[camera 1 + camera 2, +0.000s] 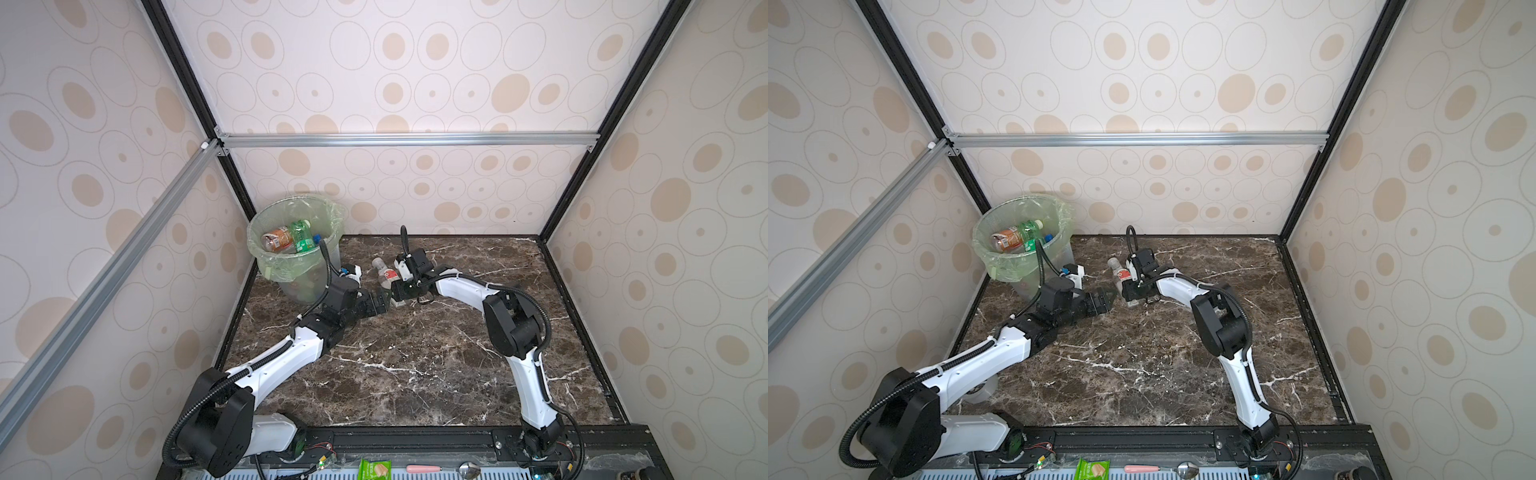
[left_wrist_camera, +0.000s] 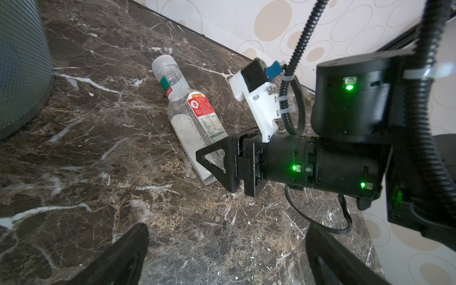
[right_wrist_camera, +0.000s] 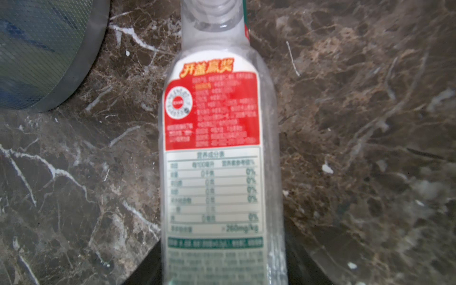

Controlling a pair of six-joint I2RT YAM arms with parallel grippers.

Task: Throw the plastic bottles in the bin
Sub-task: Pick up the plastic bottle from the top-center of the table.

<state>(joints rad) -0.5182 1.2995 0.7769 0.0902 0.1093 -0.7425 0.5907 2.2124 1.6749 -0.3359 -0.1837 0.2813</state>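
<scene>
The clear bottle (image 3: 267, 123) carries a label (image 3: 212, 158): orange "开盖赢奖" at the top, and mid-frame a table headed "营养成分表" with "0%" entries and "260mg/kg". The rest is blurred.

Soft, even, bright light; faint shadows on the dark marble tabletop (image 1: 415, 365). Right wrist view blurs the clear red-labelled plastic bottle (image 3: 214, 148).
</scene>
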